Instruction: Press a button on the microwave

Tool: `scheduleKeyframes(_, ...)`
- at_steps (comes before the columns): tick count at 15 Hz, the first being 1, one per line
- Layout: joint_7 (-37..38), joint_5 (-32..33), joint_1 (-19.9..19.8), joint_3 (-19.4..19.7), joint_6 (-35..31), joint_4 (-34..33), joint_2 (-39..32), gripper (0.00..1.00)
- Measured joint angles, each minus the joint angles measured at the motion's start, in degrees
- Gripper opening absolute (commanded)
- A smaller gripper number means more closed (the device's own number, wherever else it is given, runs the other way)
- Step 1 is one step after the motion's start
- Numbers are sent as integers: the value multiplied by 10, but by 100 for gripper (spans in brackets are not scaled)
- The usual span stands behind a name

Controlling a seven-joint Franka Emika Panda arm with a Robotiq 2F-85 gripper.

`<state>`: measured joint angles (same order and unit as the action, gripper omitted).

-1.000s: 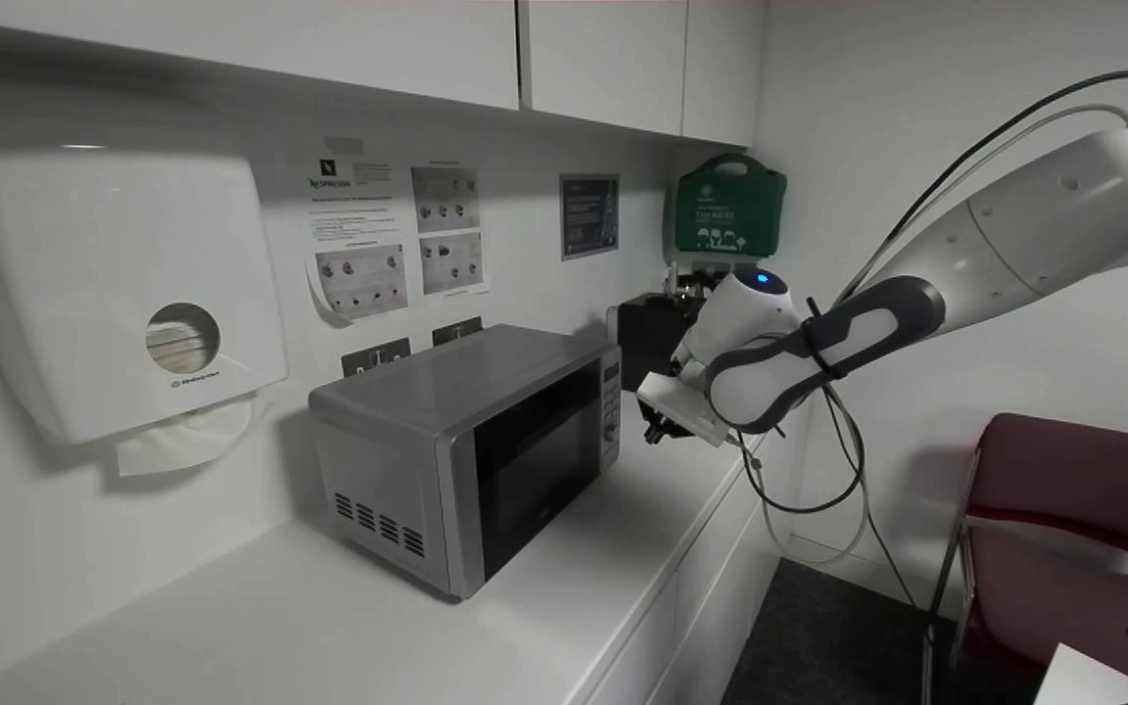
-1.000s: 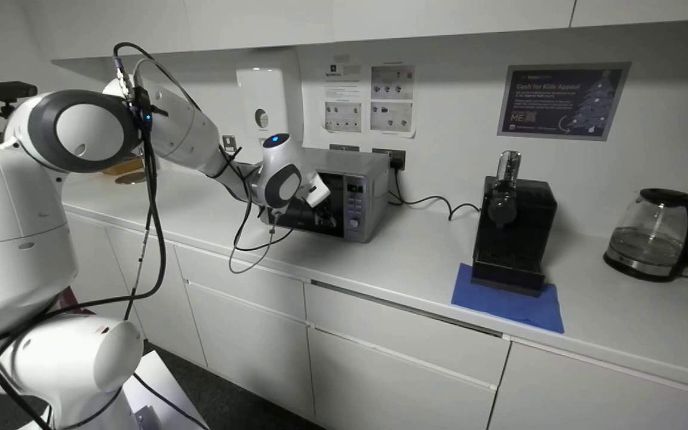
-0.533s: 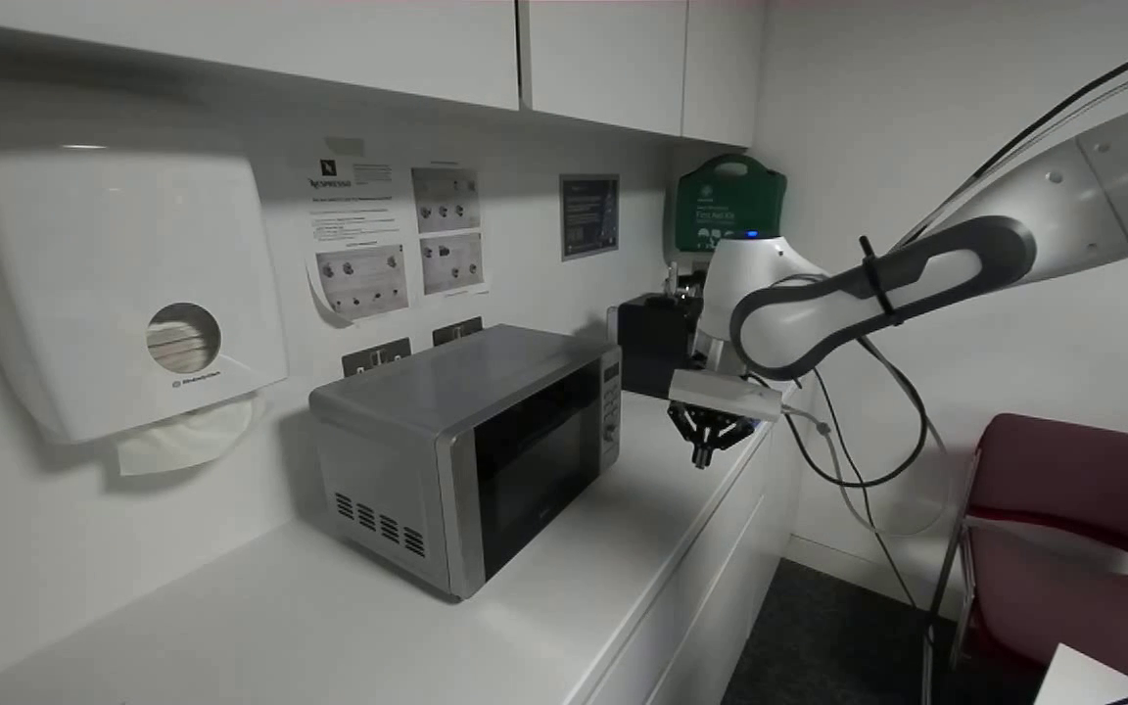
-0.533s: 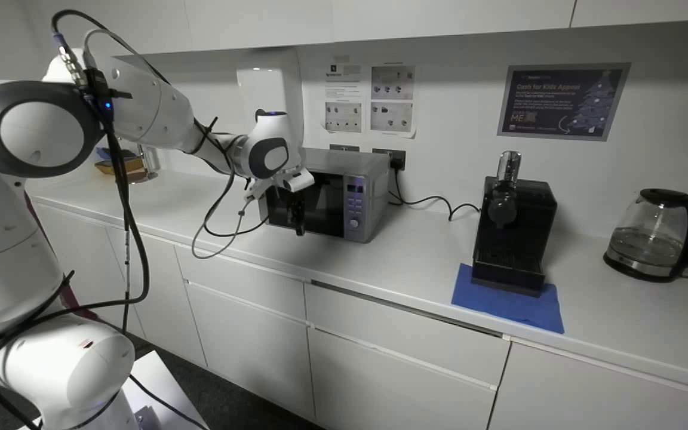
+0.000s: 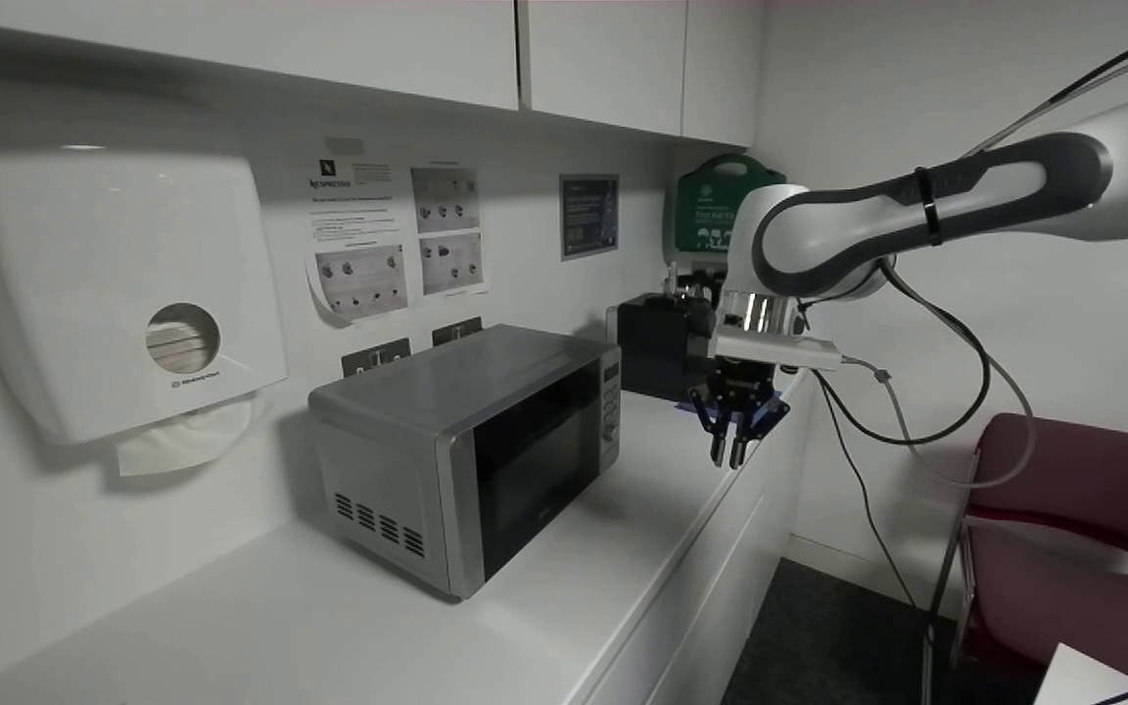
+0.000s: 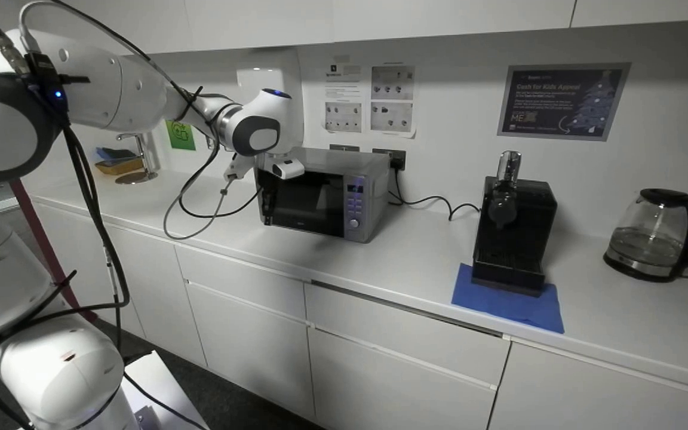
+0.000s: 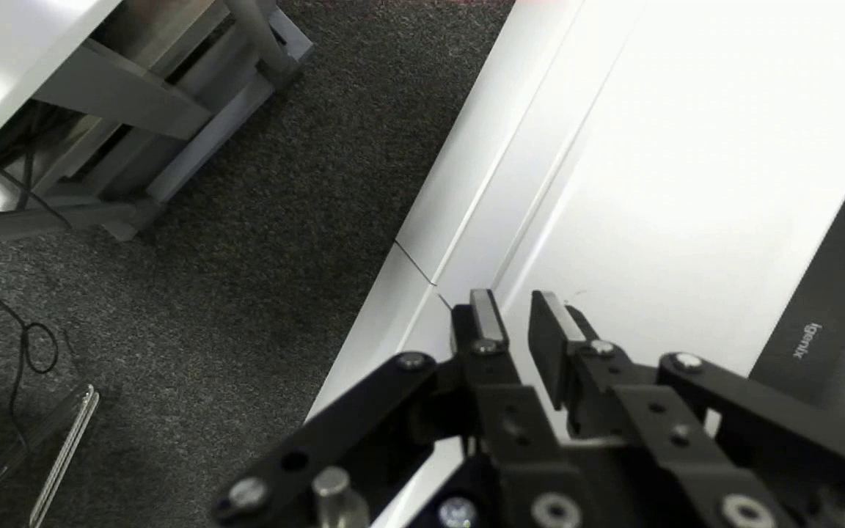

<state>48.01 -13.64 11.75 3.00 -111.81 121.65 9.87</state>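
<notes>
Silver-grey boxy microwave [image 5: 407, 377]: here it sits on the long white counter [image 5: 329, 636] near the white wall [image 6: 451, 113], dark glass window [image 5: 540, 470] facing outward; the wrist view catches a slice of it on the right, lettered "igenix".
Small square buttons [image 6: 355, 206]: out in plain sight at the right end of the microwave's front in an exterior view, round silver knob [image 6: 353, 223] just below.
Black two-fingered gripper [image 7: 518, 323]: pointing down above the counter's near edge, well apart from the microwave, its fingertips parted by a narrow gap.
White robot arm with dark grey trim [image 6: 135, 89]: in from the left in an exterior view, wrist covering the microwave's upper left corner, thick black cables [image 6: 76, 155] dangling alongside.
Green plastic first aid kit [image 5: 706, 215]: up in the far corner, partly hidden behind the arm.
Black coffee machine [image 6: 517, 245]: on a flat blue cloth [image 6: 499, 307], right of the microwave in an exterior view, then the clear glass kettle with a black handle [image 6: 645, 242] further right.
White plastic paper dispenser [image 5: 114, 274]: on the wall, left of the printed paper sheets [image 5: 446, 201].
Dark red chair [image 5: 1073, 470]: right of the counter.
</notes>
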Motion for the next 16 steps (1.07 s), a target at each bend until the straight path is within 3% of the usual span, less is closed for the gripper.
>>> scheduleKeyframes(8,-2,0,-7,-6,1,0,-1,26)
scheduleKeyframes(9,-2,0,-7,-6,1,0,-1,51)
scheduleKeyframes(11,-2,0,-11,-10,1,0,-1,58)
scheduleKeyframes(16,15,26,-32,-52,-2,1,-11,96)
